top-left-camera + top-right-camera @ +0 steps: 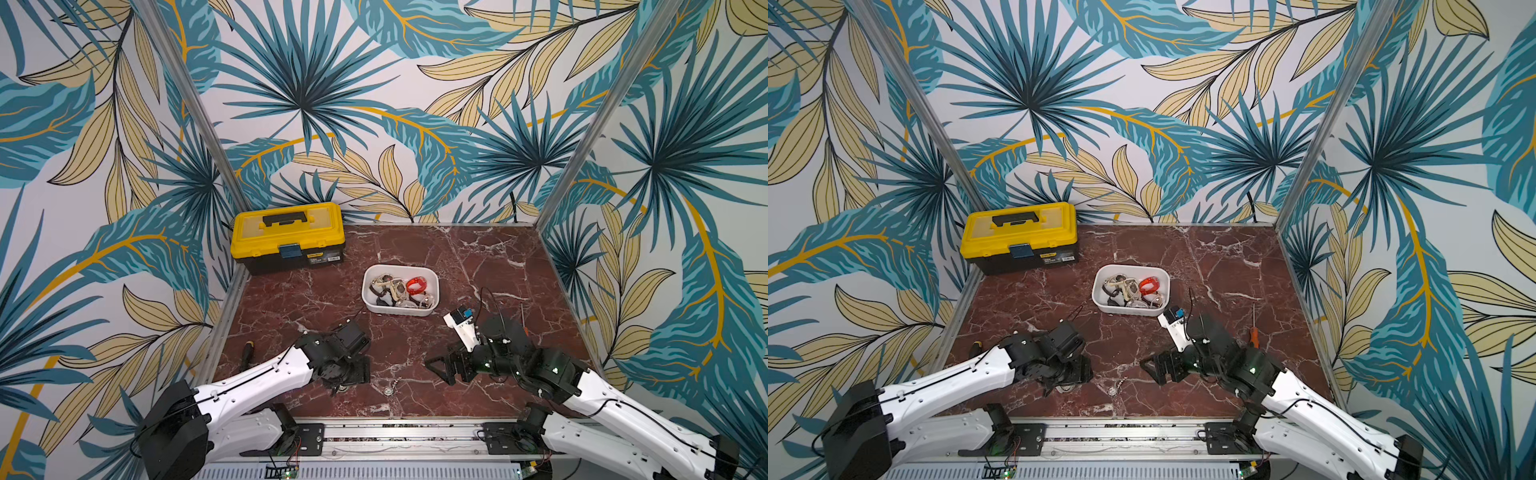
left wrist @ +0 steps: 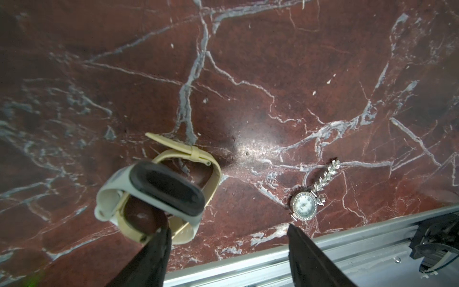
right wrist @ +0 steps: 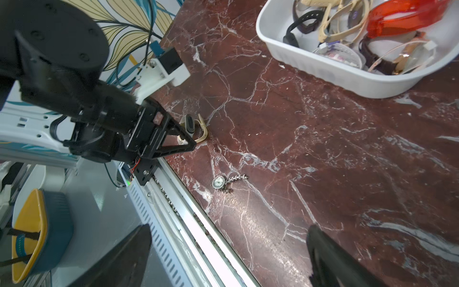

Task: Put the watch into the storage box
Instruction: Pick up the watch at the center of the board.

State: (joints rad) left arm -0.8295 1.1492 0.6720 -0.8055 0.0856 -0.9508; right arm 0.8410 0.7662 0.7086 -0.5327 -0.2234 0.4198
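A grey-strapped watch with a black face lies tangled with a beige-strapped watch on the red marble near the front edge. My left gripper points down beside them, open. One fingertip touches the beige strap and nothing sits between the jaws. A small silver watch on a chain lies just past the other fingertip, and both top views show it. The white storage box stands mid-table holding several watches. My right gripper hangs open over the marble, empty.
A yellow-lidded black toolbox stands at the back left corner. A dark-handled tool lies at the left edge and an orange-handled screwdriver at the right. A metal rail runs along the front edge.
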